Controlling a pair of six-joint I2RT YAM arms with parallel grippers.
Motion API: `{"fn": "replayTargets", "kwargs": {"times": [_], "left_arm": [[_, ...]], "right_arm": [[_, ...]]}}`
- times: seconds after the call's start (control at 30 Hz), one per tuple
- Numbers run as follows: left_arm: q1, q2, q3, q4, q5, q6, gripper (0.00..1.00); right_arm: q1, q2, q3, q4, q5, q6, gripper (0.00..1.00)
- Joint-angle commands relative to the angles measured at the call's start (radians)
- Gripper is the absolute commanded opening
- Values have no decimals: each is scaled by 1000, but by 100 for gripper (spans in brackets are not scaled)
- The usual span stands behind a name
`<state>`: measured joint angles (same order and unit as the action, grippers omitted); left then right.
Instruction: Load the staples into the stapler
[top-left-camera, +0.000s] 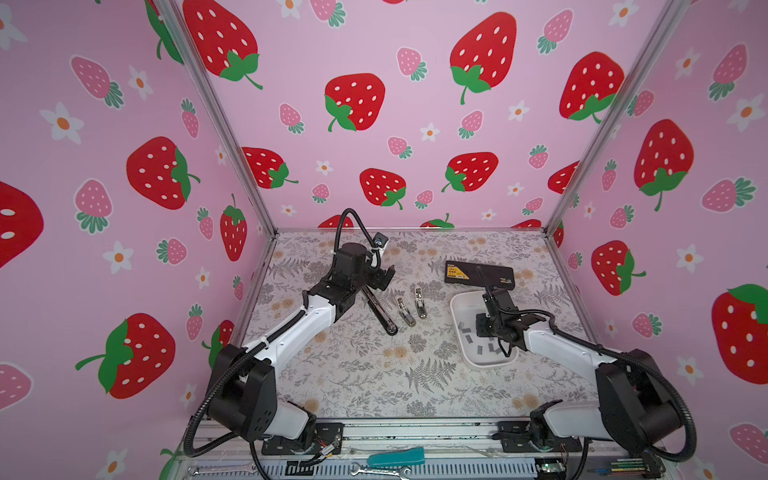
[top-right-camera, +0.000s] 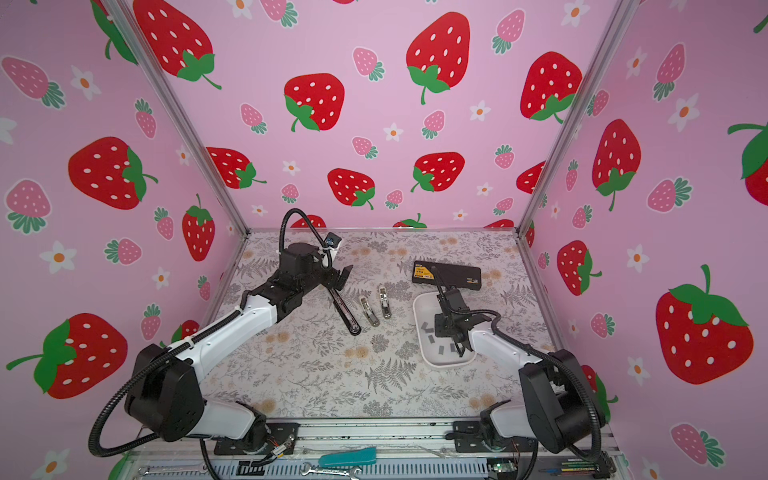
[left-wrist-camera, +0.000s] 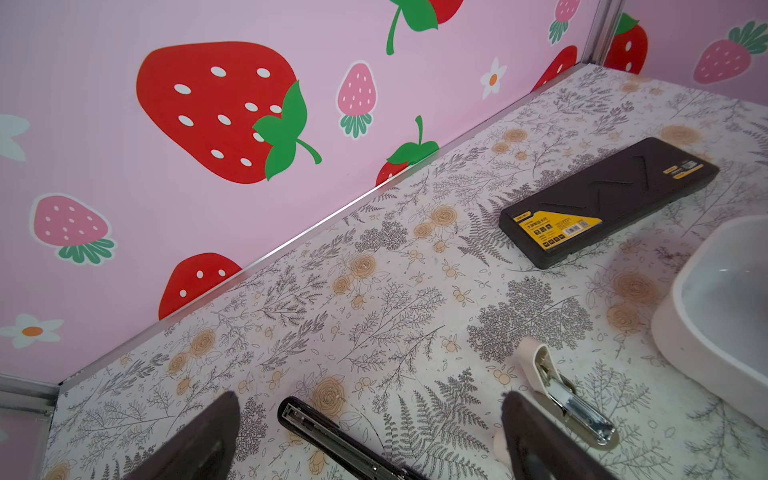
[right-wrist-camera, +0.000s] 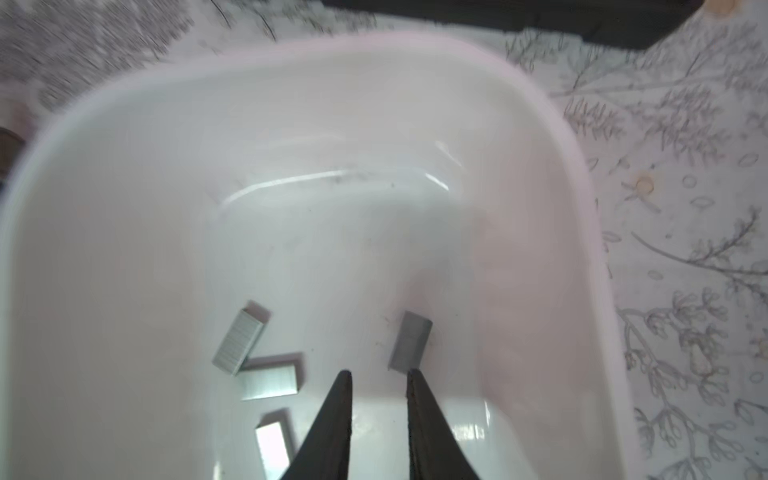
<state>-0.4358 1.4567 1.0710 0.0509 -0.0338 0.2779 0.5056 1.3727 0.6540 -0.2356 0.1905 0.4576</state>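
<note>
Pink walls (top-left-camera: 374, 62) printed with strawberries enclose a tabletop (top-left-camera: 374, 374) covered in a grey fern-and-flower pattern. Both arms reach in from the near edge.

The left gripper (left-wrist-camera: 370, 419) is at the back left with its jaws spread wide and empty. In the left wrist view the end of the black stapler (left-wrist-camera: 328, 440) lies between its fingers (left-wrist-camera: 199, 440).

The right gripper (right-wrist-camera: 378, 374) points down into the white tray (top-left-camera: 461, 303) on the right. Its jaws are only slightly parted, with nothing between them.

A black case (top-left-camera: 480, 274) with a yellow label lies flat just behind the tray. The long black stapler (top-left-camera: 380, 311) lies open on the table left of centre. Two small staplers (top-left-camera: 405, 311) lie beside it, also open.

The staples (right-wrist-camera: 239, 336) are short grey strips scattered on the tray floor. In the blurred right wrist view one strip (right-wrist-camera: 409, 340) lies right at a fingertip (right-wrist-camera: 415, 395); whether they touch I cannot tell.
</note>
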Motion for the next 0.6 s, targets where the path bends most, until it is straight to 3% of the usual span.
{"fn": "replayTargets", "kwargs": {"times": [0.0, 0.2, 0.57], "left_arm": [[0, 19, 45, 16, 2, 40, 99], [0, 25, 52, 8, -14, 39, 99], [0, 18, 52, 7, -3, 33, 99]], "right_arm": [[2, 30, -8, -91, 36, 57, 27], [-3, 81, 1, -132, 18, 72, 33], [-10, 64, -6, -142, 2, 81, 35]]}}
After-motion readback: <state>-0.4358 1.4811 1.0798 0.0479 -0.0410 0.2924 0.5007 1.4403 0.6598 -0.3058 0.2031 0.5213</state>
